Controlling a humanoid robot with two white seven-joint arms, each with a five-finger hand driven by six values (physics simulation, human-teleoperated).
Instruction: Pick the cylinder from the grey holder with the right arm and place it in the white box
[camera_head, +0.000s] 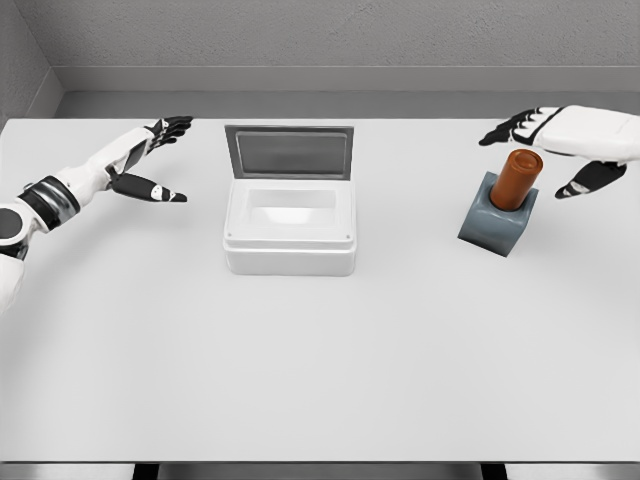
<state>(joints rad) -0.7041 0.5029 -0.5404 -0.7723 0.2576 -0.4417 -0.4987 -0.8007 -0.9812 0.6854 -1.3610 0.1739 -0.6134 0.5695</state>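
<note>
An orange-brown cylinder (516, 179) stands tilted in a grey block holder (495, 224) at the right of the table. My right hand (545, 150) hovers just above and right of the cylinder's top, fingers spread and thumb (590, 180) hanging down to the cylinder's right, holding nothing. The white box (290, 240) sits left of centre with its grey lid (290, 152) raised at the back; its inside looks bare. My left hand (160, 155) floats open at the far left, well away from the box.
The white table (320, 380) spreads wide in front of the box and holder. A grey wall runs along its far edge.
</note>
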